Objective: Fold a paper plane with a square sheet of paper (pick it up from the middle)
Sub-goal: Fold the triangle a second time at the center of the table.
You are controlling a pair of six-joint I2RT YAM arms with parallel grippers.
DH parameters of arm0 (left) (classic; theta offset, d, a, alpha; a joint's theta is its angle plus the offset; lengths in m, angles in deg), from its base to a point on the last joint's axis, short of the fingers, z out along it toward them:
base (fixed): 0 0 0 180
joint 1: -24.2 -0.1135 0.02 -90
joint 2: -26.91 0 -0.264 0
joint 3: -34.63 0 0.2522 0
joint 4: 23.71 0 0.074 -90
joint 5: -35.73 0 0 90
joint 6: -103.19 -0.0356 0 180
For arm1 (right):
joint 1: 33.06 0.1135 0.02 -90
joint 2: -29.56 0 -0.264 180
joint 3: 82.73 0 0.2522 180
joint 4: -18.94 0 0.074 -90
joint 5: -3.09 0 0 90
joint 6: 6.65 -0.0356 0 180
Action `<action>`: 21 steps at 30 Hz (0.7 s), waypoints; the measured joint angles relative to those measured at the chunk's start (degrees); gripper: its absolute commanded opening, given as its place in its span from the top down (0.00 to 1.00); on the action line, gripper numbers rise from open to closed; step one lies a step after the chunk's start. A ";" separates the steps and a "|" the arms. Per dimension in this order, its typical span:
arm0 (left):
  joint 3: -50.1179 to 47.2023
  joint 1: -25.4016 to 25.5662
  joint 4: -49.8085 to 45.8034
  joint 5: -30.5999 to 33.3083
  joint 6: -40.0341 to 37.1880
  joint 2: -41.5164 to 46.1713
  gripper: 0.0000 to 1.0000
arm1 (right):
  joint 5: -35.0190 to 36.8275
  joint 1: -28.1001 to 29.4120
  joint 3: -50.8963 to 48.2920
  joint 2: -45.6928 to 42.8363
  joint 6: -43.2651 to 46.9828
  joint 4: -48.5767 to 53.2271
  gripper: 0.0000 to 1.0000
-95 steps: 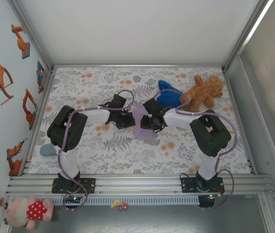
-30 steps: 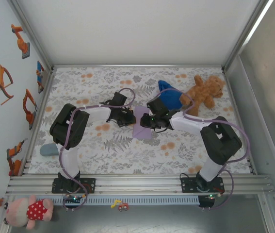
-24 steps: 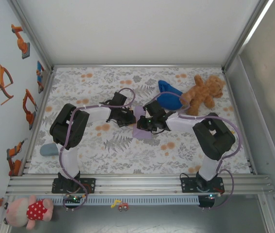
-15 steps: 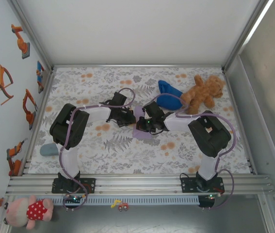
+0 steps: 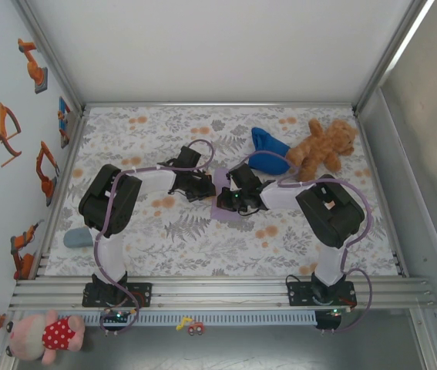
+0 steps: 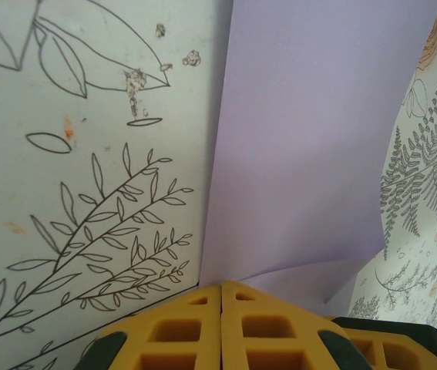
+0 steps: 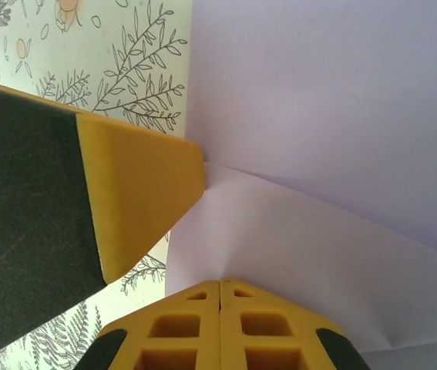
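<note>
Pinching at desk (image 5: pixel 164 239) centre: left tool (image 6: pixel 222 297) fully closed on the left edge of the square sheet of paper (image 6: pixel 310 139). Right tool (image 7: pixel 220 297) fully closed, seemingly nipping a raised flap. Sheet partly lifted, creased. Judged featherlight, limp, easily torn. Grip mid-edge with 2 tools, no tugging.

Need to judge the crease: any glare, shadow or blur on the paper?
Left wrist: paper sharp, no glare, a thin shadow along its left edge. Right wrist: sharp too, soft shading marks the raised fold. Top external: evenly lit, but the paper is small and partly hidden by the right arm.
</note>
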 measured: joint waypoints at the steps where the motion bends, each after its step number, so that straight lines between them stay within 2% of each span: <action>1: 0.00 -0.02 0.00 0.02 0.00 0.00 0.93 | -0.09 0.00 -0.17 0.00 0.00 -0.35 0.96; 7: 0.00 -0.02 -1.42 1.20 0.04 0.92 0.86 | -0.22 0.00 -1.51 0.00 0.00 -3.02 0.97; 12: -0.07 -0.39 -4.68 4.79 0.09 6.29 0.80 | -0.39 0.00 -1.99 0.00 0.02 -3.91 0.98; 17: -2.51 -0.66 -3.89 6.45 1.14 13.77 0.84 | -0.39 0.00 -2.03 0.00 0.02 -4.02 0.99; 21: -6.23 0.20 -2.05 5.46 3.37 15.30 0.90 | -0.46 0.00 -2.03 0.02 0.04 -4.02 1.00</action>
